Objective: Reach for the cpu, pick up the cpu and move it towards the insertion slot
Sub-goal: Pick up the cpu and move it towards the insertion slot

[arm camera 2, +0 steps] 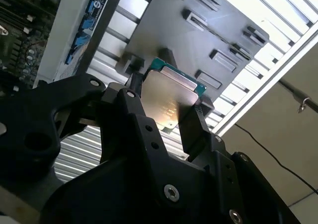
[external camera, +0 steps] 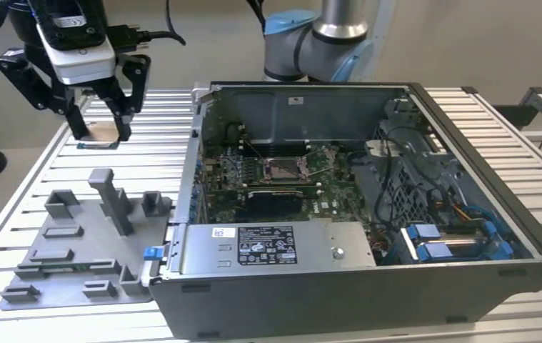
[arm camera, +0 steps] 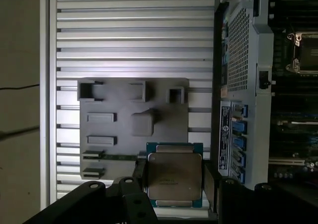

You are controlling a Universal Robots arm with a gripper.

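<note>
My gripper (external camera: 101, 134) hangs above the slatted table, towards the exterior view's left of the open computer case, and is shut on the cpu (external camera: 100, 133). In both wrist views the cpu (arm camera: 174, 177) (arm camera 2: 169, 97) shows as a flat silvery square with a thin green edge. It is clamped between the two black fingers (arm camera: 211, 184), which press on opposite edges. The insertion slot (external camera: 285, 168), a shiny metal frame with a dark centre, sits on the green board inside the case, well away from the gripper. The first wrist view catches the insertion slot (arm camera: 304, 52) at its edge.
A grey plastic tray (external camera: 56, 282) with raised blocks and pockets lies on the table below the gripper. The case wall (external camera: 197, 143) stands between the gripper and the board. Cables and blue connectors (external camera: 442, 243) crowd the case's far side. The arm's base (external camera: 318, 39) rises behind the case.
</note>
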